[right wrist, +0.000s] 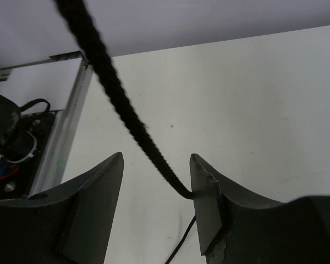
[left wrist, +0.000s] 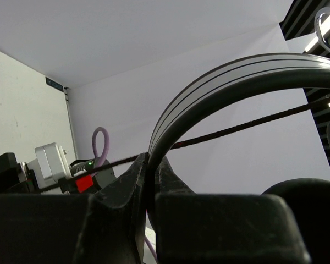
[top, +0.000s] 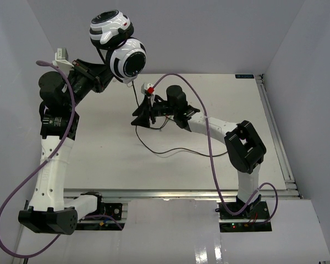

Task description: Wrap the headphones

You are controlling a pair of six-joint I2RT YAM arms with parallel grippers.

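Between the right gripper's (right wrist: 157, 165) fingers (right wrist: 93, 209), stood wide and unpinched around the cable (right wrist: 107, 77) (braided, matt black, thin beside the smooth dark pads). Leaned on the inner face of one finger only; lay clear of the other. Ran taut and slantwise out of that gap, up and leftward in the top view, toward the headphones (top: 124, 58). Hung aloft over the far left of the table (top: 236, 110), near the right fingers but not touching them.

Farther out, closed hard on the headband (left wrist: 236, 71) at the left gripper (left wrist: 152, 165): thin rigid arc, glossy grey with pale stripes, seized edge-on between the fingertips. Showed two round earcups (top: 111, 28), white shells banded in black, pressed one against the other beyond that grip. Lay slack past the right fingers as a loose loop on the pale matt table (limp, likely to slip if not pinched).

Judged the right arm the nearer to the free cable, with its long axis drawn from fingers to earcups. Judged the coming move to hinge on closing there, then carrying the cable round the earcups.
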